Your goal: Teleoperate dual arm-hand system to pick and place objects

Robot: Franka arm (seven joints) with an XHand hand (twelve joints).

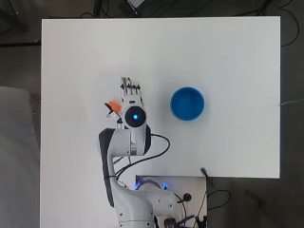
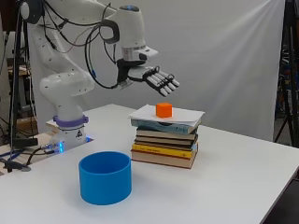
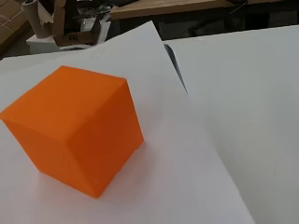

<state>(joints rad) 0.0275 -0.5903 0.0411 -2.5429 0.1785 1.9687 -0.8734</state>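
Orange cube [image 3: 77, 140]: no print or marks on the faces in view.
White paper [image 3: 187, 154] under the cube: blank.
Book spines [image 2: 164, 148] in the stack: any lettering too small to read.
Blue bowl [image 2: 105, 177]: plain, no label.
Surface [image 1: 228, 61]: no text or signs.
Cardboard box [image 3: 74, 23] in the room behind: print not legible.

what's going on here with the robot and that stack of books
A white robot arm holds its black and white robot hand open in the air above a small orange cube. The cube sits untouched on a white sheet of paper topping a stack of books. A round blue bowl stands empty on the white table, apart from the stack.
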